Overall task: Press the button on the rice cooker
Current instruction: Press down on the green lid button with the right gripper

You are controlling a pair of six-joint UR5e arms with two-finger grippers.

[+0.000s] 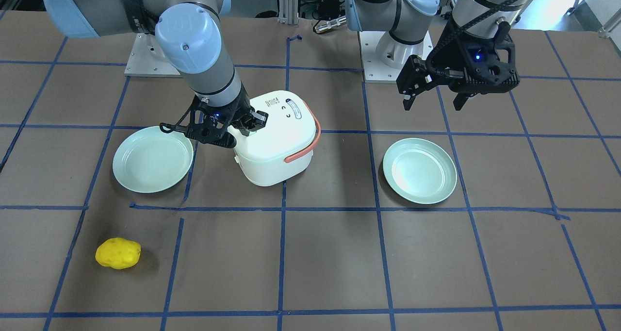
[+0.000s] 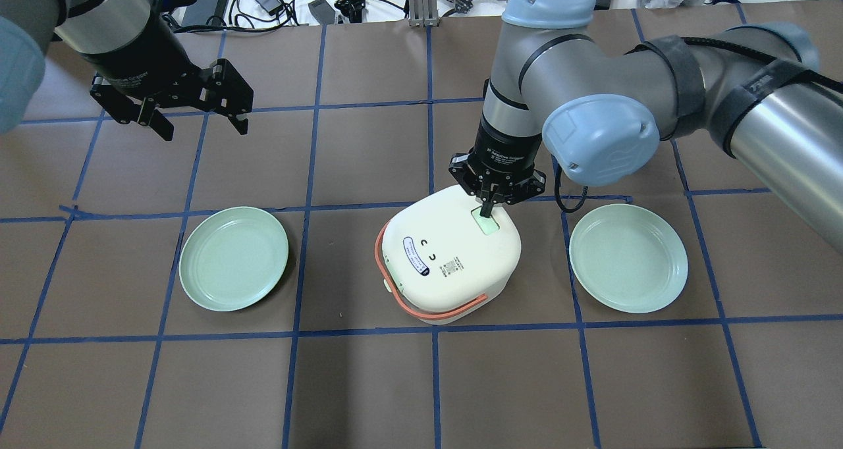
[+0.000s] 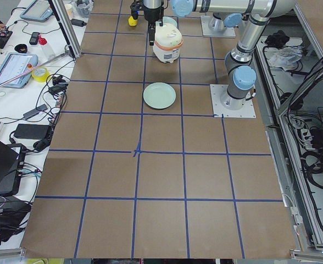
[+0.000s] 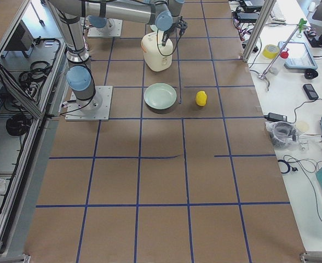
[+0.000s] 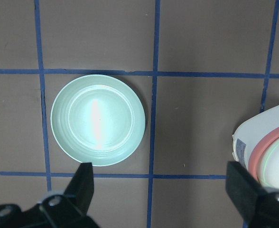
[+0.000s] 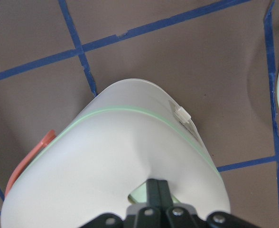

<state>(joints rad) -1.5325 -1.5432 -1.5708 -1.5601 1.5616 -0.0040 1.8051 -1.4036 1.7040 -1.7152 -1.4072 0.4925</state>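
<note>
A white rice cooker (image 2: 451, 261) with an orange handle (image 2: 421, 311) stands mid-table; it also shows in the front view (image 1: 276, 139). Its pale green button (image 2: 488, 224) is on the lid's edge nearest the right arm. My right gripper (image 2: 486, 211) is shut, fingertips pressed together and down on the button; the right wrist view shows the shut fingers (image 6: 157, 192) against the lid (image 6: 116, 175). My left gripper (image 2: 192, 121) is open and empty, held high above the table, far from the cooker; its fingers (image 5: 85, 183) frame a green plate.
Two pale green plates lie either side of the cooker, one on the left (image 2: 234, 258), one on the right (image 2: 628, 258). A yellow lumpy object (image 1: 118, 253) lies near the operators' side. Cables and gear (image 2: 283, 1) sit beyond the table's far edge.
</note>
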